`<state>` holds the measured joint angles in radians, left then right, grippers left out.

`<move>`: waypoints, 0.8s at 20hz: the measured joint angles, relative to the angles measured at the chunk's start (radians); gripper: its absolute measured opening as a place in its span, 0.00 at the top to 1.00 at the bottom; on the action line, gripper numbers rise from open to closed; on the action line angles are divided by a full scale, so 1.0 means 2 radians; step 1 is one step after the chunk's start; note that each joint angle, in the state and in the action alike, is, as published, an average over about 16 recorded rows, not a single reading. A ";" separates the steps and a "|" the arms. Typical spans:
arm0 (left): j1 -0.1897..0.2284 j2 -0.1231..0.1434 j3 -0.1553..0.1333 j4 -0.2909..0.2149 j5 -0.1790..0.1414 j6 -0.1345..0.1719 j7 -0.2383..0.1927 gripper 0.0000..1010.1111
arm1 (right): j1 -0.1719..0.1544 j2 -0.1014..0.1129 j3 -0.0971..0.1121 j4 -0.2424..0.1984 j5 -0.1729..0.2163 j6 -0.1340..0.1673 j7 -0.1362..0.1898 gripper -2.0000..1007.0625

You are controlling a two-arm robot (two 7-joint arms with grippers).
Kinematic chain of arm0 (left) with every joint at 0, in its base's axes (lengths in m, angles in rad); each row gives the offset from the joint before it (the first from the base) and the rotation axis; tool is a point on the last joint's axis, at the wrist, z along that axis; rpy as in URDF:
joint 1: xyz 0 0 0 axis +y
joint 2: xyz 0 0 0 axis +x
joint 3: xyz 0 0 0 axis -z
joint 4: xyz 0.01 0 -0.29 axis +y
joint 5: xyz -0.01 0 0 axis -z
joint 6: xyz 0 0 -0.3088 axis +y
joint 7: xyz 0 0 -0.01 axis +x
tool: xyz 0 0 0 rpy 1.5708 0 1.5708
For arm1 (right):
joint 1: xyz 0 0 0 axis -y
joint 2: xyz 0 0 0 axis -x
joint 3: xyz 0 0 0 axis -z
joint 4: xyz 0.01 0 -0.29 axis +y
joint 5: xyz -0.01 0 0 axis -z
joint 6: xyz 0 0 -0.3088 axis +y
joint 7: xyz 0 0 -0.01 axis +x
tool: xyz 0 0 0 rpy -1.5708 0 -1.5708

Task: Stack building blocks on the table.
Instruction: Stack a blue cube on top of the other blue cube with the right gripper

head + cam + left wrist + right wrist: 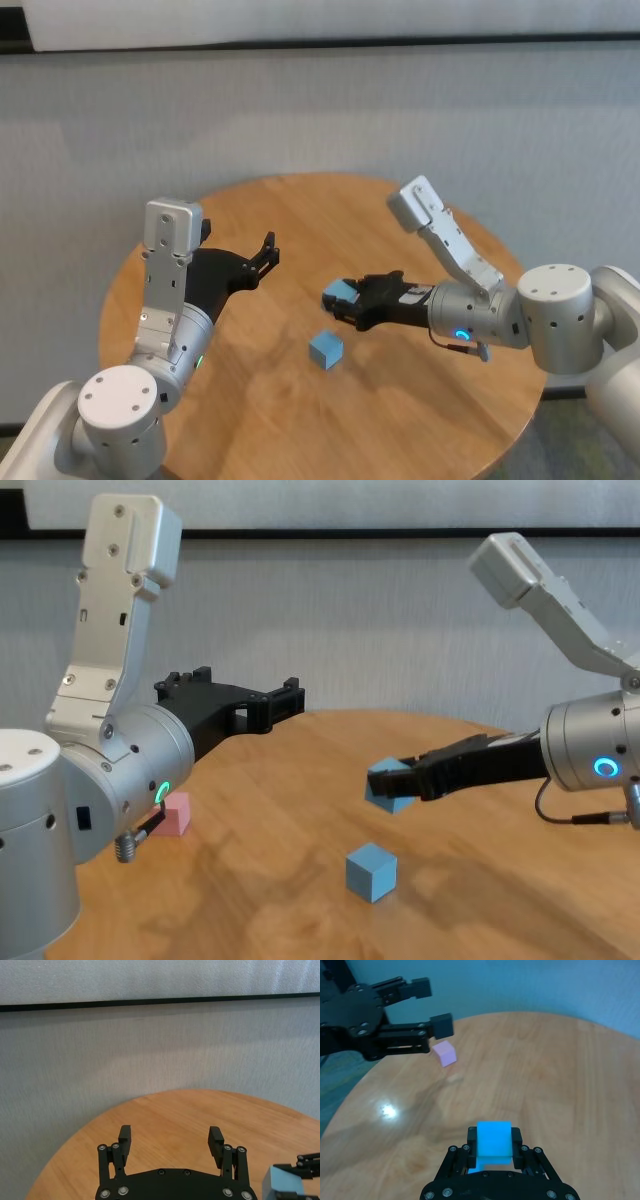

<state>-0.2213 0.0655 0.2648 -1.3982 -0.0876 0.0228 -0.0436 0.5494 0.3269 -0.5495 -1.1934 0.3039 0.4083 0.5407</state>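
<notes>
Two hands aloft: right hand clamps blue block; left hand spread wide, empty.

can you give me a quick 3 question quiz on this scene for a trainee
1. True or false: the right gripper is shut on a blue cube above the table.
2. Which cube sits near the left arm's base in the chest view? A) pink B) blue C) none
3. Fill in: the left gripper is ____ and holds nothing.

Key
1. True.
2. A, the pink cube; the other blue cube lies nearer the table's middle.
3. open
</notes>
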 joint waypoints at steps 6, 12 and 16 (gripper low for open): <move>0.000 0.000 0.000 0.000 0.000 0.000 0.000 0.01 | -0.001 0.004 -0.014 -0.013 0.002 0.009 0.001 0.64; 0.000 0.000 0.000 0.000 0.000 0.000 0.000 0.01 | -0.004 0.007 -0.022 -0.020 0.002 0.016 -0.002 0.64; 0.000 0.000 0.000 0.000 0.000 0.000 0.000 0.01 | -0.005 0.008 -0.026 -0.019 0.002 0.018 -0.002 0.64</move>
<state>-0.2213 0.0656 0.2648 -1.3982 -0.0876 0.0228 -0.0436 0.5396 0.3422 -0.6012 -1.2319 0.3087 0.4441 0.5374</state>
